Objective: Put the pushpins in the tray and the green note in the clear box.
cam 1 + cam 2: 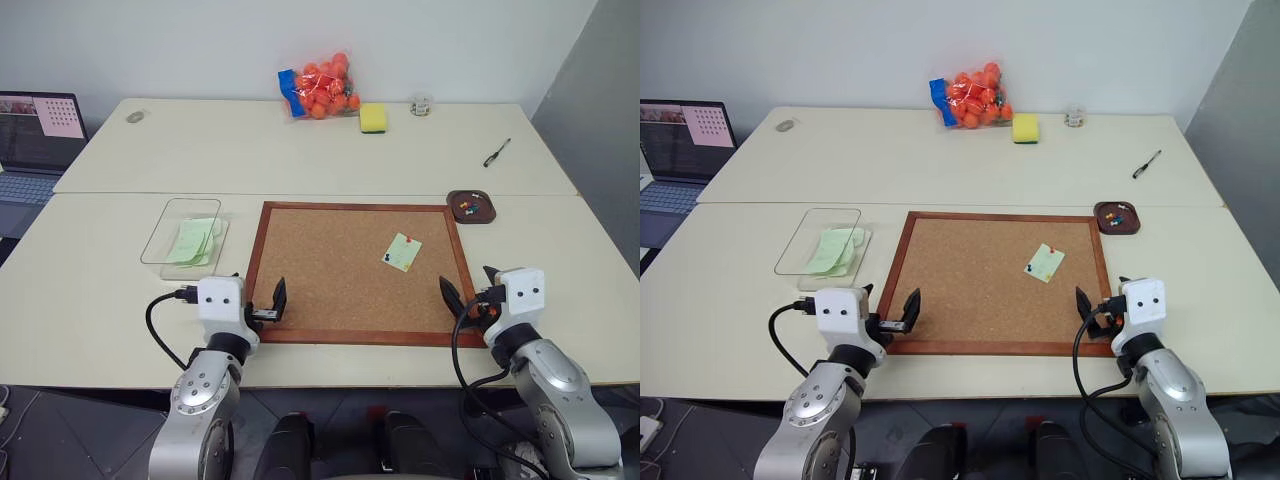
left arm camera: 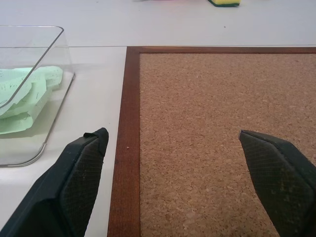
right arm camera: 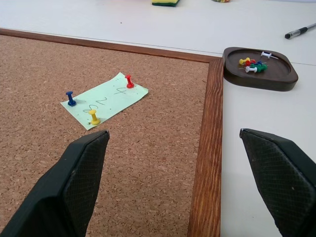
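— Layout, left to right?
— Clear box (image 1: 185, 232) at ten o'clock already held notes. Left gripper (image 1: 262, 303) spread, empty. Green note (image 3: 104, 100) was pinned on the corkboard (image 1: 340, 270) by three pushpins (image 3: 129, 81). Right gripper (image 1: 470, 297) spread, empty. Tray (image 3: 260, 68) at two o'clock.
— Risk?
— Pulling the note before the pins would likely tear it.

Green note (image 3: 104, 100) lies flat on the corkboard (image 3: 148, 163), fixed by red, blue and yellow pushpins (image 3: 129, 81). Brown tray (image 3: 260, 69) contains pins; clear box (image 1: 185, 232) contains green notes.
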You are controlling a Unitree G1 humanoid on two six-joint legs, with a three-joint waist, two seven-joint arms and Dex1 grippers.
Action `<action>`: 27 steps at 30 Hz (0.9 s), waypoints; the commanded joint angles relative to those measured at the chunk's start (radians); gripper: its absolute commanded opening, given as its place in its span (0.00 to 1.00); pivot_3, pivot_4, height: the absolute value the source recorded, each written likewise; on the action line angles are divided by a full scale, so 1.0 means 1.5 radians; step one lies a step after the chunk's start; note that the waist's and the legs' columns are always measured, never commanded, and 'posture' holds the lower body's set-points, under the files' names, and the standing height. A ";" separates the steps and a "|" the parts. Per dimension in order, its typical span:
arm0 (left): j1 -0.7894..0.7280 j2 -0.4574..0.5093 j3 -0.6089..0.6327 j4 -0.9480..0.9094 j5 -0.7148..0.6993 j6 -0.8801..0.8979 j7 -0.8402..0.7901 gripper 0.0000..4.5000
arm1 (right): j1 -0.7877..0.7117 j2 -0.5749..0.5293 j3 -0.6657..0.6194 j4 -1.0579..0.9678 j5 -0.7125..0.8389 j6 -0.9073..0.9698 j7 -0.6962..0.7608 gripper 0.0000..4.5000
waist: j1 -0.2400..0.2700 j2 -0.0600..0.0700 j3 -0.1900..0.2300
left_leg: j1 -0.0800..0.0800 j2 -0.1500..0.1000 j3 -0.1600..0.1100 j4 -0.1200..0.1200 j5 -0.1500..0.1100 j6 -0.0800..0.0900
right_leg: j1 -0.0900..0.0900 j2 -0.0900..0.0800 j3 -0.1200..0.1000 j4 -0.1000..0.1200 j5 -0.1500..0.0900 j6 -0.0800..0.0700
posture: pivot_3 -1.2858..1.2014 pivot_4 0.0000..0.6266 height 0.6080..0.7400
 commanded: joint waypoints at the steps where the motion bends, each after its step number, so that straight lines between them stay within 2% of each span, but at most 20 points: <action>1: -0.005 0.003 0.007 -0.032 0.002 0.002 0.006 0.99 | -0.008 -0.005 -0.005 -0.024 0.007 0.004 0.003 1.00 | 0.000 0.000 0.000 | 0.000 0.000 0.000 0.000 0.000 0.000 | 0.000 0.000 0.000 0.000 0.000 0.000 | 0.52 0.24 1.00; 21: -0.008 -0.005 0.009 -0.027 0.014 -0.005 0.024 0.99 | -0.014 -0.008 -0.005 -0.025 0.007 0.016 0.003 1.00 | 0.000 0.000 0.000 | 0.000 0.000 0.000 0.000 0.000 0.000 | 0.000 0.000 0.000 0.000 0.000 0.000 | 0.52 0.24 1.00; 27: -0.051 0.021 0.017 -0.012 -0.026 0.002 -0.030 0.99 | -0.037 -0.021 -0.006 -0.017 0.008 0.022 0.013 1.00 | 0.000 0.000 0.000 | 0.000 0.000 0.000 0.000 0.000 0.000 | 0.000 0.000 0.000 0.000 0.000 0.000 | 0.52 0.24 1.00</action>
